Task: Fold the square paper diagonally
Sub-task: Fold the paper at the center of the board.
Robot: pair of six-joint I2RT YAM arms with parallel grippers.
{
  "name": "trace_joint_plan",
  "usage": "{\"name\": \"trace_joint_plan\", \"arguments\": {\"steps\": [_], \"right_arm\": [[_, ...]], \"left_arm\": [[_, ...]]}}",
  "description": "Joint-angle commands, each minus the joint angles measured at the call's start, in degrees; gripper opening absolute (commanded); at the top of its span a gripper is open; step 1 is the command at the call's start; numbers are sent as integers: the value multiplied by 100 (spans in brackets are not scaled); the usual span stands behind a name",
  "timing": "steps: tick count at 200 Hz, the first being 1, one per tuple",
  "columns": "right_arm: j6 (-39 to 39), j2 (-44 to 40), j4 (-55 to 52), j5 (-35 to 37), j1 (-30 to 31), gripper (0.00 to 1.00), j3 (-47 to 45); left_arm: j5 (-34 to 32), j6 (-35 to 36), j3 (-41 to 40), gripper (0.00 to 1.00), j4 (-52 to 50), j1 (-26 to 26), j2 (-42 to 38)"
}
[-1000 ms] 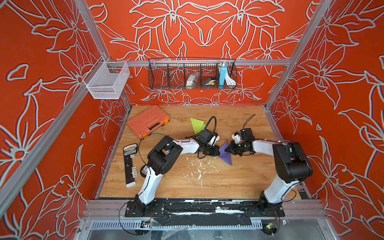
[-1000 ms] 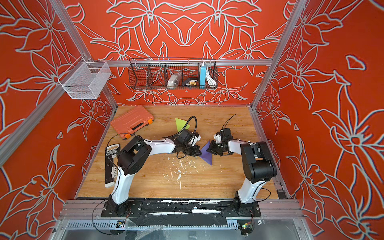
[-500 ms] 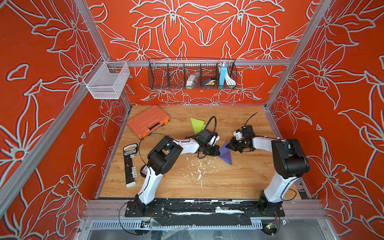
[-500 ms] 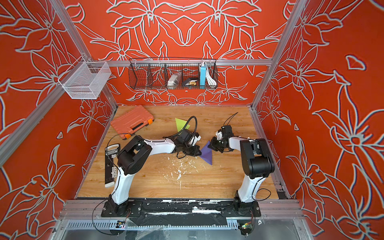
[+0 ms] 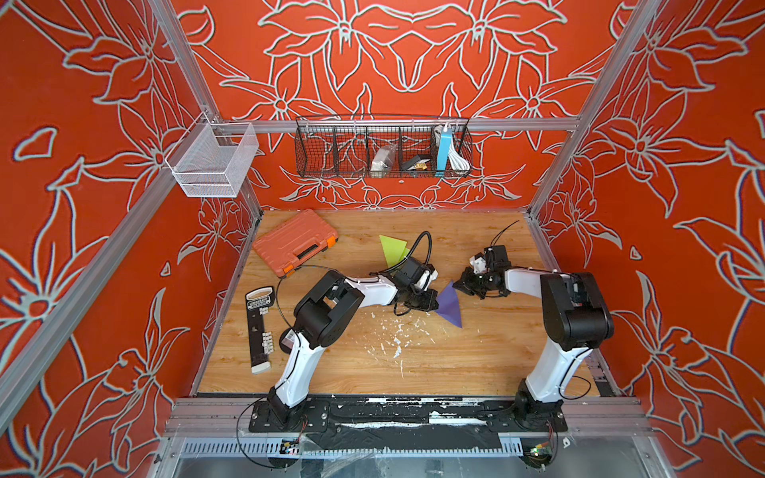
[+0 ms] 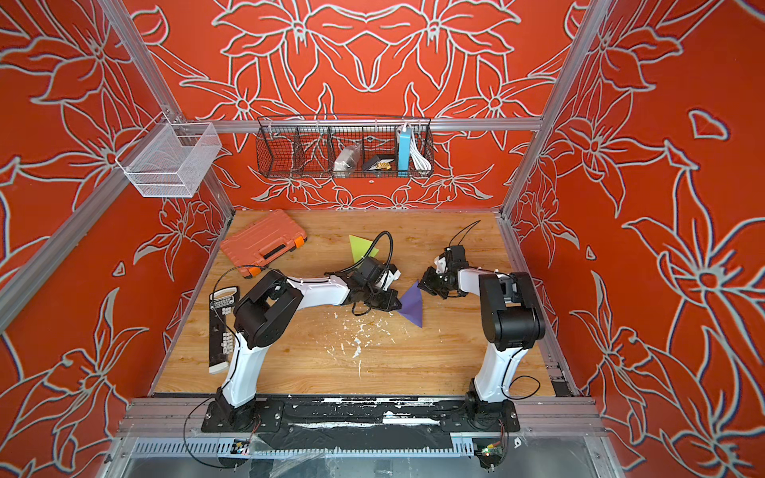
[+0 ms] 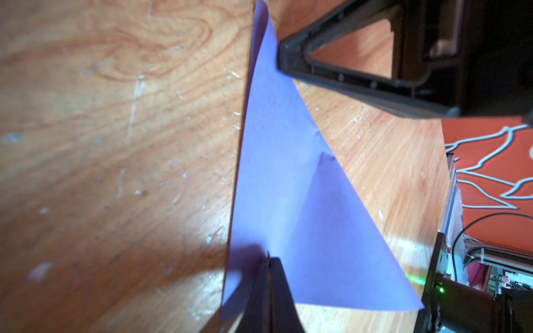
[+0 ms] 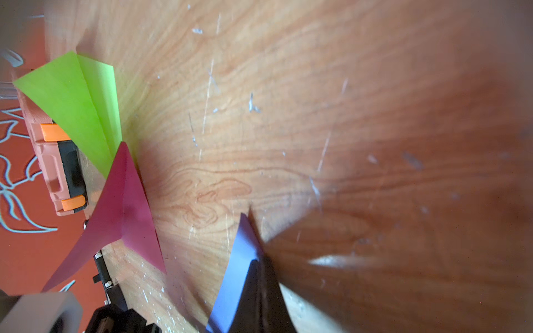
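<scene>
Over the last second the right arm's elbow has crept up the frame in both top views, while the purple paper [image 5: 451,304] has kept its spot at mid-table [image 5: 476,360], just right of the white flecks [image 5: 397,333]. It already lies as a triangle. The left gripper [image 5: 431,302] is clenched, tips at the paper's left corner. The right gripper [image 5: 458,285] is clenched too, at the upper corner. Whether either has paper between its fingers I cannot tell.

In the left wrist view the layers do not match, and one edge has a small kink. My worry is that any sideways drag by those closed tips would skew the layers further or crumple that kink. Letting go early could also let the flap spring up.

Farther back, a green paper [image 5: 391,248] is partly hidden by the left arm's cable. A maroon paper [image 8: 124,207] shows only in the right wrist view, whose right half is blurred.
</scene>
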Motion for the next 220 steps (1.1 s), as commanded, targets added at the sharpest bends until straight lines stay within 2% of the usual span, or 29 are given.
{"name": "trace_joint_plan", "arguments": {"steps": [1,96,143,177,220], "right_arm": [[38,339,-87,608,-75,0,32],[-143,420,-233,599,-83,0,460],[-624,-625,-932,680,10,0,202],[-1188,-1223,-1785,472,318,0,27],[-1376,-1247,-2197,282,943,0,-92]], "left_arm": [[-332,99,-154,0,-747,18,336],[-345,119,-149,0,-762,8,328],[-334,116,-136,0,-750,15,341],[-330,117,-101,0,-744,15,376],[-328,143,-87,0,-719,15,359]]}}
